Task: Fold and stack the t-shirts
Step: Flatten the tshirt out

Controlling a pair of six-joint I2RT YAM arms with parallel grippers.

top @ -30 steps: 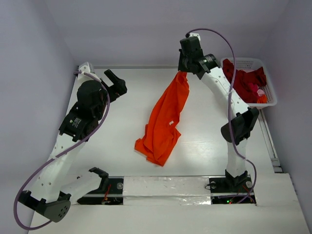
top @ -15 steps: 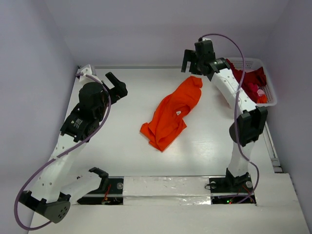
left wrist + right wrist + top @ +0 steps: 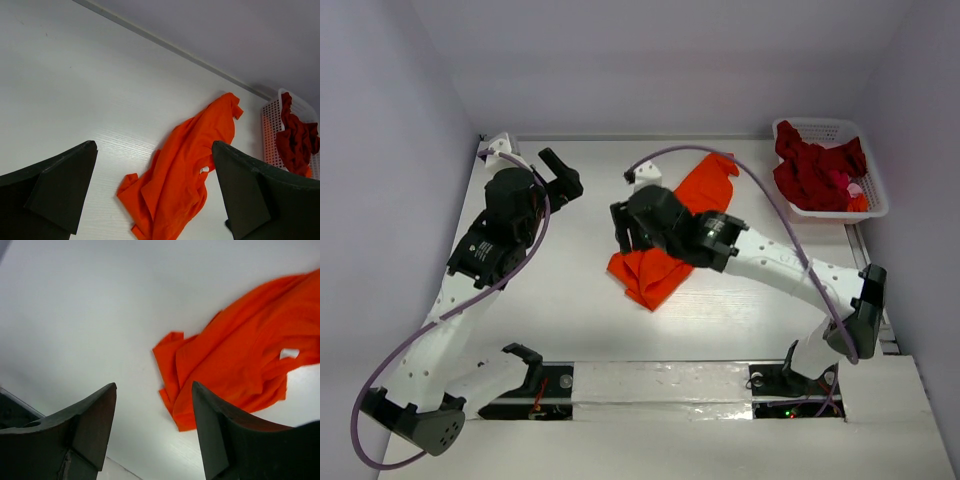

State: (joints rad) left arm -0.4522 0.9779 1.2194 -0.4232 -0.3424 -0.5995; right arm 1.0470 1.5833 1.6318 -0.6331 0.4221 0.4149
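1 orange t-shirt (image 3: 708, 185) lies crumpled on the white surface (image 3: 570, 290). Dark red t-shirts (image 3: 815, 170), too tangled to count, fill 1 white basket (image 3: 873, 210) far right. The left jaws and right jaws stand released, empty. 3 pale lilac walls (image 3: 620, 60) enclose it.

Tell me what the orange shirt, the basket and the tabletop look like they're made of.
Orange shirt: soft matte knit cloth, probably cotton or a blend; it lies in limp folds. Basket: white plastic, with a moulded lattice wall. Tabletop: white, faintly grained board, likely laminate.
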